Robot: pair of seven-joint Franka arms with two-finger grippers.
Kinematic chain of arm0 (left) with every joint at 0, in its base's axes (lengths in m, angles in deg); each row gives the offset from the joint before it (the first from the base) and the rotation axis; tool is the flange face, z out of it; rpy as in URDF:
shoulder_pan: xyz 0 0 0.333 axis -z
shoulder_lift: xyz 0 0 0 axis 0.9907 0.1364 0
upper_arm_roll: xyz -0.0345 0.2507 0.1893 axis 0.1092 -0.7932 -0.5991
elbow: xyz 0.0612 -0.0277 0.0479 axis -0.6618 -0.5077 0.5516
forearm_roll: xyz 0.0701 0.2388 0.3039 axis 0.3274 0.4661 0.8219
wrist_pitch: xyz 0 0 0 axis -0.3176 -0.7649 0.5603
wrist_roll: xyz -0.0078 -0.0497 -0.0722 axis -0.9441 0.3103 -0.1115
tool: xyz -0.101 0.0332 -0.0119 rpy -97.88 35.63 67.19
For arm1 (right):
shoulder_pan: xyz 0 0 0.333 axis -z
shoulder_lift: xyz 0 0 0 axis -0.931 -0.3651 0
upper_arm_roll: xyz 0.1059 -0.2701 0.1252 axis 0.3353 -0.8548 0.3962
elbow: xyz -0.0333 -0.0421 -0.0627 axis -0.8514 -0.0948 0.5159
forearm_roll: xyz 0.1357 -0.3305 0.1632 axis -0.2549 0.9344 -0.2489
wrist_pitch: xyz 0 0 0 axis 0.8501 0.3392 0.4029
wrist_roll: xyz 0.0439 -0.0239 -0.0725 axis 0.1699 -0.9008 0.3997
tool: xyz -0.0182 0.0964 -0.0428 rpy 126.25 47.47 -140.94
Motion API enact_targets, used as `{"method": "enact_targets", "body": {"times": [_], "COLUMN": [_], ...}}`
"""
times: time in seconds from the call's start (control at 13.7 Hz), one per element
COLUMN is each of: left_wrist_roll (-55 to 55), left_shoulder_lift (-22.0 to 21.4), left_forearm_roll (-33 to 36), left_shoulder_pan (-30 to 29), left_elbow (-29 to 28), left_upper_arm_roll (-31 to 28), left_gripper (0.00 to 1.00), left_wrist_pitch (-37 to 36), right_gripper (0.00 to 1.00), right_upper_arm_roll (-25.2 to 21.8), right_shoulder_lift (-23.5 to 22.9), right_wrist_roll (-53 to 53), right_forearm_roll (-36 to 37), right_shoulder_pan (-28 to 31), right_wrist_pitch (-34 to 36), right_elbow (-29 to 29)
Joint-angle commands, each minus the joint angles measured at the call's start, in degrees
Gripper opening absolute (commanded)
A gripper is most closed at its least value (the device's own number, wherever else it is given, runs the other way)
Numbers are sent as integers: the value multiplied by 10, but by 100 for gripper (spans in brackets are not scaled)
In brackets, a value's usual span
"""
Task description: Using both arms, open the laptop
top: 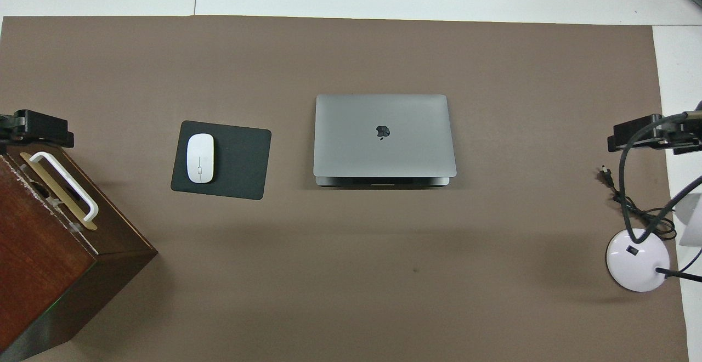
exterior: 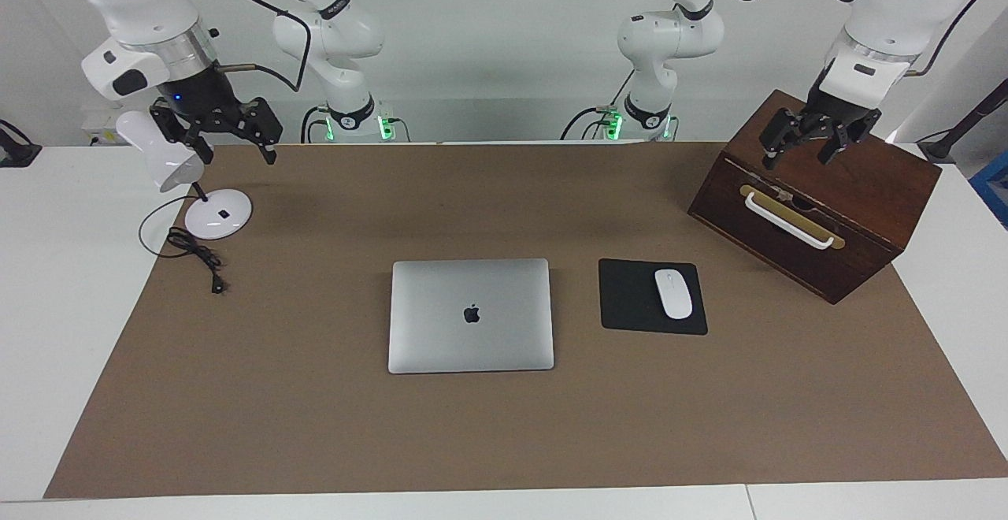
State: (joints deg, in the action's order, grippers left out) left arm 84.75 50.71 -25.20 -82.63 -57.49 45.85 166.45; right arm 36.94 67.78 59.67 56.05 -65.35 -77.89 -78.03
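Observation:
The silver-grey laptop (exterior: 471,315) lies shut and flat in the middle of the brown mat, its apple logo up; it also shows in the overhead view (top: 384,137). My left gripper (exterior: 803,154) hangs open and empty over the wooden box, well away from the laptop; its tip shows in the overhead view (top: 38,129). My right gripper (exterior: 230,150) hangs open and empty over the mat's edge by the lamp, also well away from the laptop; its tip shows in the overhead view (top: 639,134). Neither gripper touches anything.
A black mouse pad (exterior: 652,297) with a white mouse (exterior: 673,293) lies beside the laptop toward the left arm's end. A dark wooden box (exterior: 819,205) with a white handle stands at that end. A white desk lamp (exterior: 218,213) with its black cable stands at the right arm's end.

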Motion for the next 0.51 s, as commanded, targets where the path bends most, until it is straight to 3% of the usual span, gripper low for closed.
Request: {"method": "enact_targets", "body": {"times": [0.0, 0.44], "left_wrist_roll": [0, 2], "left_shoulder_lift": [-9, -10], "left_forearm_roll": [-3, -7], "left_shoulder_pan": [-8, -8], "left_elbow": [-4, -9], "left_upper_arm_roll": [5, 2], "left_gripper": [100, 100], "left_wrist_pitch": [6, 6], "right_gripper": [100, 100], "right_upper_arm_roll": [5, 5], "right_shoulder_lift": [15, 15], "right_wrist_roll": [7, 7], "right_forearm_roll": [4, 4], "right_shoulder_pan": [9, 8], "right_wrist_pitch": [-16, -16], "right_elbow": [-21, -21]}}
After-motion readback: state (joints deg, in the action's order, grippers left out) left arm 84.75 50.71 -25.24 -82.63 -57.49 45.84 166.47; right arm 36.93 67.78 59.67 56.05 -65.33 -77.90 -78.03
